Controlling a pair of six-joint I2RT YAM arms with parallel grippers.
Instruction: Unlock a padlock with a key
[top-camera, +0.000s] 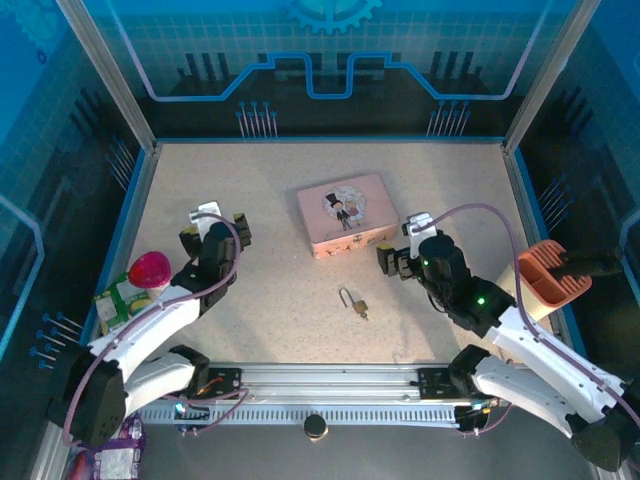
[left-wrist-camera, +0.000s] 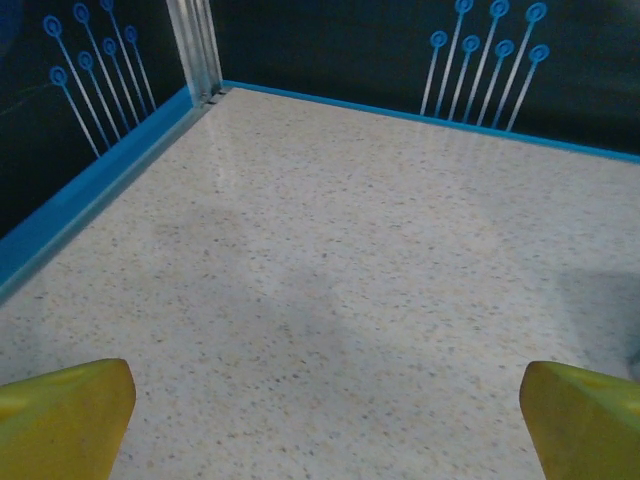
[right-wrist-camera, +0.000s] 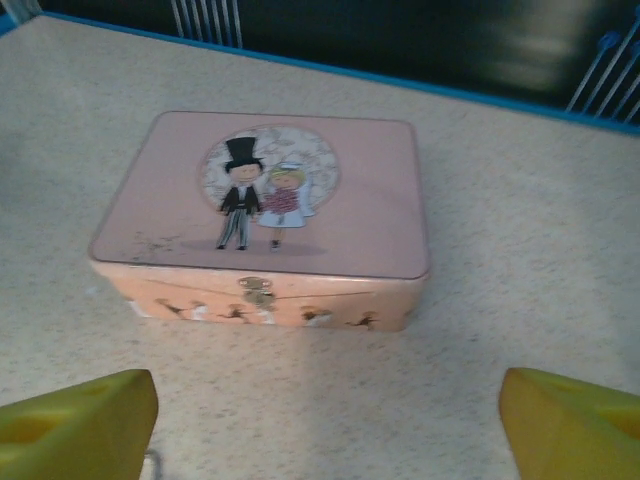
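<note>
A tiny brass padlock (top-camera: 354, 304) with a thin silver shackle lies on the speckled table, in front of the pink tin and between the two arms. A small bit at its near end may be the key (top-camera: 363, 314); it is too small to be sure. My left gripper (top-camera: 213, 228) hovers open at the left, well away from the padlock, its yellow fingertips (left-wrist-camera: 65, 410) spread wide over bare table. My right gripper (top-camera: 397, 247) is open beside the tin's right front corner, up and to the right of the padlock, with nothing between its yellow fingertips (right-wrist-camera: 80, 420).
The pink tin (right-wrist-camera: 265, 200) with a cartoon couple stands mid-table (top-camera: 346, 213), its clasp facing my right gripper. A red-topped object (top-camera: 150, 268) sits at the left edge and an orange holder (top-camera: 553, 272) at the right. A round black knob (top-camera: 316, 425) rests on the front rail.
</note>
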